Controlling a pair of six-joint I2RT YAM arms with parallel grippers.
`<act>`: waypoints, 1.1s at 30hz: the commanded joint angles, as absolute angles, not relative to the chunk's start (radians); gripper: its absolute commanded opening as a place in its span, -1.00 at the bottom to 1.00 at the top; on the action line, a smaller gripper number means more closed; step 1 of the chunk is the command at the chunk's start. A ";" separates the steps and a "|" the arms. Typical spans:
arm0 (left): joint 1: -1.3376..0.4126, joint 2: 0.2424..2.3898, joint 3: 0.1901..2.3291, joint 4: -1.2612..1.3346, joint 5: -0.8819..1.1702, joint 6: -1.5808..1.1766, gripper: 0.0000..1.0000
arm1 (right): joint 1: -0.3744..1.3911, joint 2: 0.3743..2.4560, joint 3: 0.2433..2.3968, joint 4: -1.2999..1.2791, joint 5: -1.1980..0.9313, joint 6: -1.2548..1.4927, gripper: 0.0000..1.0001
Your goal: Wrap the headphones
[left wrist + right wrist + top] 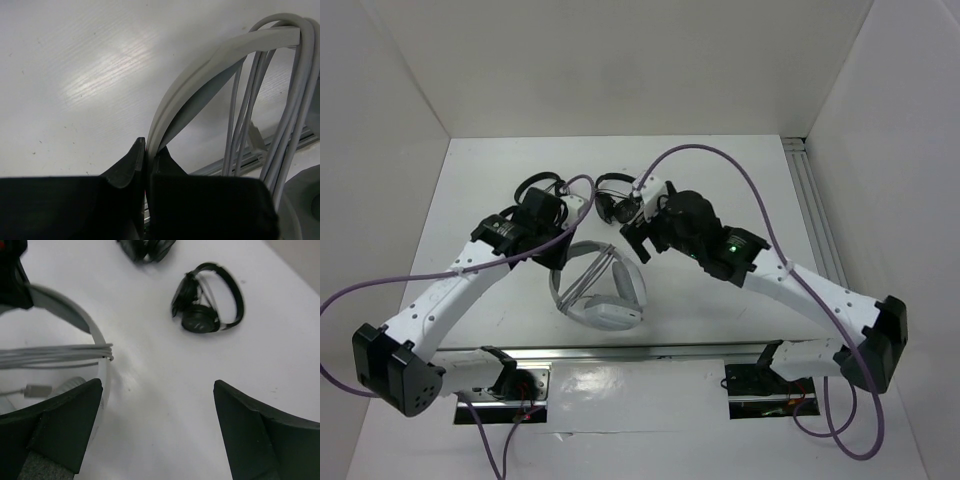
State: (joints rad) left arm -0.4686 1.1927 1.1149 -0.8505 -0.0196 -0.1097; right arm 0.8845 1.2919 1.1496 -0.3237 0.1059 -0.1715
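Grip first: hold the wide band of the headphones (608, 312), near the front edge of the table (500, 170), firmly in the clamped left gripper (146, 150) to prevent twisting. Lay the next loop of cable (240, 125) flat beside those already crossing the band, without slack. Bring the wide-open, empty right gripper (157, 385) down on loose cable only, clear of both black headphones (210, 305) beyond. Tuck the free end last, likely under a loop.

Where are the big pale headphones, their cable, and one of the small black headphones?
grey-white headphones (610, 315): top external view, on the ear cup.
grey cable (55, 355): right wrist view, on the wound strands.
black headphones (199, 320): right wrist view, on the round ear cup.
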 commanded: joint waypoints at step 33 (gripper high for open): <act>-0.684 2.540 2.488 -0.604 -0.072 -0.635 -1.00 | 0.830 1.019 1.315 -0.609 0.410 0.282 0.99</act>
